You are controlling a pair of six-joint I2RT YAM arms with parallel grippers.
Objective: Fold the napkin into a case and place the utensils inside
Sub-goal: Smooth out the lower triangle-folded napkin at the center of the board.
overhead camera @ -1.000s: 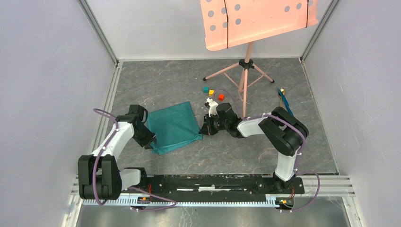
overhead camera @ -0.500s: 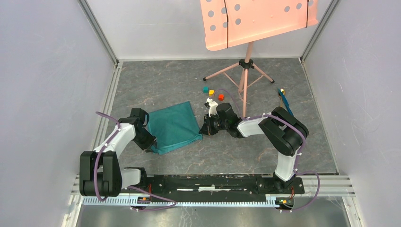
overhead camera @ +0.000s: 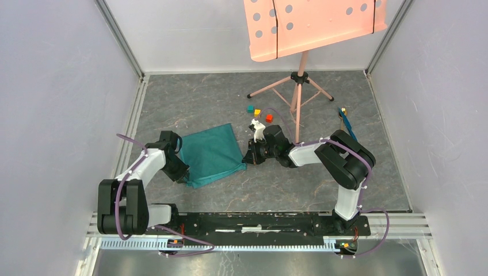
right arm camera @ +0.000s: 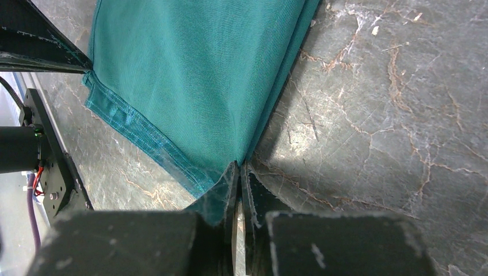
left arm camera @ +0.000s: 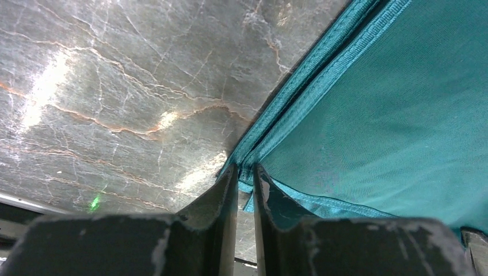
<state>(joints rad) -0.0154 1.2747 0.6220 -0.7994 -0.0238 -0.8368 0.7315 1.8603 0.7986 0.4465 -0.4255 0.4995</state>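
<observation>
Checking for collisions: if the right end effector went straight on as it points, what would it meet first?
The napkin: the right end effector pinches its corner, and the cloth spreads directly ahead of it.

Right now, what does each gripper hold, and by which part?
Both hold the napkin. The right gripper pinches its right-hand corner; the left gripper is clamped on the near left corner's hem.

The top camera looks down from behind over the whole table (overhead camera: 322, 115). Each wrist camera (very near, low) faces the napkin (overhead camera: 212, 154), which all three views share.
</observation>
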